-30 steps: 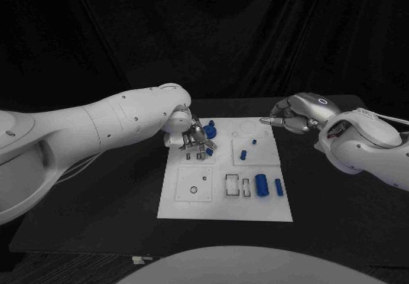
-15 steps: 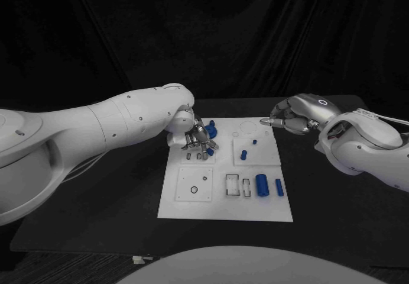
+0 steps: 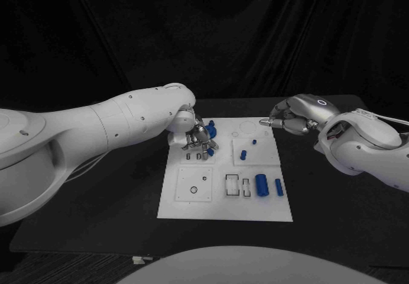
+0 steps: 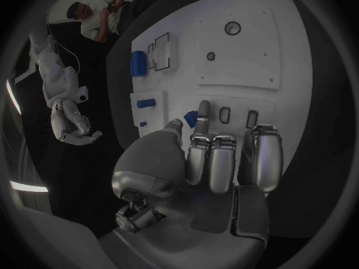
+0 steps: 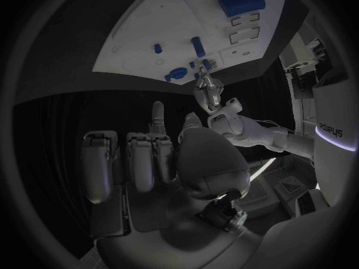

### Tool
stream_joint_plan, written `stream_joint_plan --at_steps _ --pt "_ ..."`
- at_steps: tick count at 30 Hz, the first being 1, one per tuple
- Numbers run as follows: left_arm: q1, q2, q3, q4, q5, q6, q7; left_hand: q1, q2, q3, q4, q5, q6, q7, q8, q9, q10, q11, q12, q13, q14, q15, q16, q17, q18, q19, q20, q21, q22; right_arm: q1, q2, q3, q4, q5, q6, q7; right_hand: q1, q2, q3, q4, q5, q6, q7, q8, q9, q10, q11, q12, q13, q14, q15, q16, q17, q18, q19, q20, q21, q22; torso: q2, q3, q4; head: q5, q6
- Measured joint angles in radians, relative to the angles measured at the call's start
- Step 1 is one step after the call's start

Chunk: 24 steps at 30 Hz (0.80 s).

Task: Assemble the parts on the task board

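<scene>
The white task board (image 3: 223, 198) lies in the middle of the table. My left hand (image 3: 198, 141) hovers low over its far left corner, fingers curled down. Its thumb and forefinger close round a small blue part (image 4: 191, 119) that stands beside two empty slots (image 4: 238, 116); the same part (image 3: 210, 151) shows just below the fingers. Another blue part (image 3: 210, 126) sits behind the hand. My right hand (image 3: 289, 118) hangs beyond the board's far right corner, fingers curled in with nothing in them. Its forefinger (image 5: 157, 116) sticks out a little.
A thick blue cylinder (image 3: 262, 184) and a thin blue rod (image 3: 279, 187) lie on the board's right side, beside two rectangular cut-outs (image 3: 237, 184). A blue peg (image 3: 243, 155) and a smaller one (image 3: 254, 142) stand on the far right panel. Black table surrounds the board.
My left hand's fingers have moved slightly to the right. The small blue part has stayed in place. The right hand has not moved.
</scene>
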Motion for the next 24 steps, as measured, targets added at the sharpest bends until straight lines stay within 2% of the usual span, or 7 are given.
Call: stream_joint_plan --at_steps 5,12,24 --pt "0.000 0.001 0.000 -0.004 0.000 0.004 0.000 0.010 -0.010 0.033 -0.017 0.002 0.000 0.000 0.000 0.009 -0.003 -0.003 0.000 0.000 -0.002 -0.006 0.000 0.000 0.000 0.000 0.000 -0.004 0.000 0.000 0.000 0.000 0.001 0.000 0.002 -0.002 0.000 0.000 0.000 0.000 0.000 0.000 0.000 0.000 0.001 0.000 0.000 0.000 0.000 0.000 0.000 0.000 0.000 0.000 0.000 0.000 0.000 0.000 0.000 0.0000 0.0000 -0.001 0.000" --pt "-0.002 0.002 0.000 -0.007 0.000 0.006 0.000 0.028 -0.013 0.090 -0.043 0.025 0.000 0.000 0.000 0.019 0.000 -0.007 0.000 0.000 0.000 -0.007 0.000 0.000 0.000 -0.004 -0.004 -0.008 0.001 -0.001 0.000 0.000 0.002 0.000 0.006 -0.006 0.004 0.004 0.000 0.000 0.000 0.000 0.000 0.000 0.001 0.000 0.000 0.000 0.000 0.000 0.000 0.000 0.001 0.000 0.000 0.000 0.000 0.000 0.000 0.0000 0.0001 -0.002 0.000" --pt "-0.002 0.003 0.000 -0.009 0.000 0.006 0.000 0.028 -0.021 0.155 -0.055 0.050 -0.008 0.000 -0.005 0.030 0.000 -0.007 0.000 0.000 0.000 -0.007 0.000 0.000 0.000 -0.004 -0.004 -0.017 0.001 -0.002 -0.001 0.000 0.002 0.000 0.014 -0.011 0.008 0.008 0.000 0.000 0.005 0.000 0.000 0.004 0.002 0.000 0.000 0.000 0.000 0.000 0.000 0.000 0.001 0.000 0.000 0.000 -0.004 0.000 0.000 0.0000 0.0001 -0.003 0.000"
